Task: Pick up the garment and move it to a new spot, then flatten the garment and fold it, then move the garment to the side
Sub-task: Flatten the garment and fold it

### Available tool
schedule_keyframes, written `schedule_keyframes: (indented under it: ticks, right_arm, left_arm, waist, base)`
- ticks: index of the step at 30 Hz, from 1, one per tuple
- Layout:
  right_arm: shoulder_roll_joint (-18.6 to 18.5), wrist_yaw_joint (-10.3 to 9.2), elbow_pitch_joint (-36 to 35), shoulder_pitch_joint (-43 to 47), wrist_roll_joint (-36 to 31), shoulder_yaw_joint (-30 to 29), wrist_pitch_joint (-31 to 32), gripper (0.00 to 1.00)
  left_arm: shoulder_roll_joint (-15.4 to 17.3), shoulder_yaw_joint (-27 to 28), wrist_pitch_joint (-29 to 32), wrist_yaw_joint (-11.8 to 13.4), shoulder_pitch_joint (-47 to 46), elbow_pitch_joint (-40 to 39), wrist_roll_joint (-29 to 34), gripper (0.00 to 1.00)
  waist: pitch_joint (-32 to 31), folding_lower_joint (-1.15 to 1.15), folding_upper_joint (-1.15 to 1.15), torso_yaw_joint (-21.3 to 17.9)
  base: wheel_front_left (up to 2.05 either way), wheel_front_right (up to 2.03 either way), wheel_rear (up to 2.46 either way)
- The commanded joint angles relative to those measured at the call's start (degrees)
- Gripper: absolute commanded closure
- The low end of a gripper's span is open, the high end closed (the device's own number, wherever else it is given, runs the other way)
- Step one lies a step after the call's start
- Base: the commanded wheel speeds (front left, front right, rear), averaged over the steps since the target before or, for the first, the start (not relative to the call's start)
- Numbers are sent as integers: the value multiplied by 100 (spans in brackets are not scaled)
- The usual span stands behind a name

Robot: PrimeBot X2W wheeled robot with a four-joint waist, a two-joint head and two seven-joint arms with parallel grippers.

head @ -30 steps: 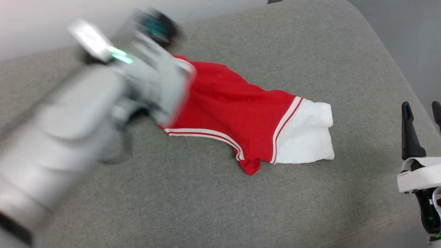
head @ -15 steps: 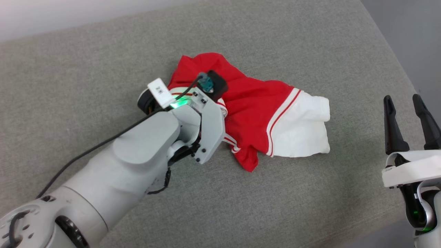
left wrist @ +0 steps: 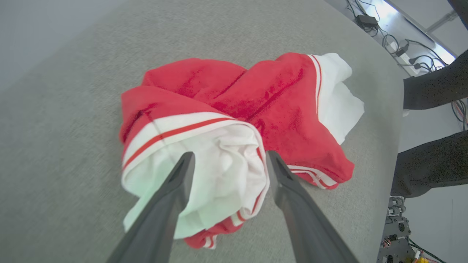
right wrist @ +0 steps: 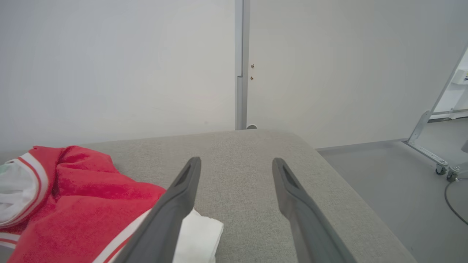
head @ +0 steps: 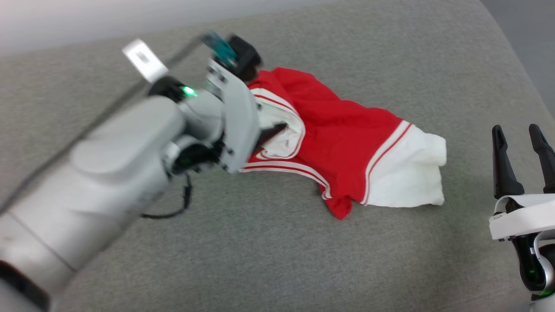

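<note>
The garment point(head: 347, 138) lies crumpled on a grey cushion point(head: 260, 251), one white sleeve trailing toward 3 o'clock in the head view. At its 9 o'clock end the left gripper point(left wrist: 228, 157) stands with fingers apart, the other bunched white sleeve between them. The right gripper point(head: 516, 128), fingers likewise spread and empty, hangs at 4 o'clock, near the cloth but apart from it.
</note>
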Motion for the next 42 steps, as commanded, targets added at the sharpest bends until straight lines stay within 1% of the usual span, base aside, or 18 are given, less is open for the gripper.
schedule_keyframes:
  ticks: [1,4,8,10,12,15,18,19,20,21,22,23,24,29,33,35,37,42]
  right_arm:
    - [-18,-10,-26,47,-41,-8,1,0]
    - [-16,-10,-81,35,-56,10,49,0]
    - [-22,-10,-124,-7,-23,68,70,0]
    - [-28,-10,-126,4,-11,87,80,0]
    - [-28,-10,-121,18,-7,64,84,0]
    - [-24,-10,-116,10,18,53,64,0]
    - [-18,-10,-95,-27,29,79,46,0]
    - [-19,-10,-89,-43,36,90,38,0]
    - [-18,-10,-82,-53,34,93,34,0]
    - [-20,-10,-77,-60,31,93,30,0]
    - [-20,-10,-73,-69,33,95,34,0]
    - [-25,-10,-66,-73,33,88,25,0]
    - [-34,-10,-57,-71,32,76,18,0]
    - [-41,-10,-60,-26,-19,4,53,0]
    - [-64,-10,-102,22,-45,7,102,0]
    - [-65,-10,-127,55,-57,-3,132,0]
    - [-60,-10,-161,85,-62,-9,168,0]
    - [-70,-10,-233,142,-60,-10,238,0]
  left_arm:
    - [62,38,38,49,-38,-22,-50,0]
    - [261,142,401,261,-80,-188,-304,0]
    - [429,263,865,548,60,-170,-739,0]
    - [456,340,1025,594,141,-144,-980,0]
    - [459,416,1053,638,189,-99,-1122,0]
    - [452,372,1009,651,254,41,-1068,0]
    - [355,446,968,647,305,203,-1207,0]
    - [345,452,952,626,299,247,-1202,6]
    - [331,461,943,610,310,302,-1221,33]
    - [306,458,935,589,316,355,-1221,53]
    - [295,453,932,554,308,405,-1213,69]
    - [275,478,893,535,296,454,-1222,95]
    - [239,501,857,522,288,511,-1241,100]
    - [187,584,676,437,196,689,-1194,100]
    - [341,661,556,396,109,706,-1153,100]
    - [529,701,536,430,77,665,-1126,100]
    - [796,733,566,493,70,589,-1106,100]
    - [1587,688,732,801,251,292,-970,100]
  waist:
    - [-90,0,0,129]
    - [-94,0,0,158]
    - [-47,0,0,101]
    - [-9,0,0,41]
    - [36,0,0,-19]
    - [104,0,0,-101]
    - [154,0,0,-171]
    - [170,0,0,-191]
    - [176,0,0,-205]
    - [184,0,0,-213]
    - [195,0,0,-220]
    - [198,0,0,-219]
    - [200,0,0,-210]
    - [138,0,0,-58]
    - [34,0,0,135]
    - [-20,0,0,226]
    - [-57,0,0,302]
    - [-89,0,0,443]
  base:
    - [0,0,0]
    - [0,0,0]
    - [0,0,0]
    - [0,0,0]
    - [0,0,0]
    - [0,0,0]
    - [0,0,0]
    - [0,0,0]
    - [0,0,0]
    - [0,0,0]
    - [0,0,0]
    - [0,0,0]
    - [0,0,0]
    - [0,0,0]
    - [0,0,0]
    - [0,0,0]
    - [0,0,0]
    - [0,0,0]
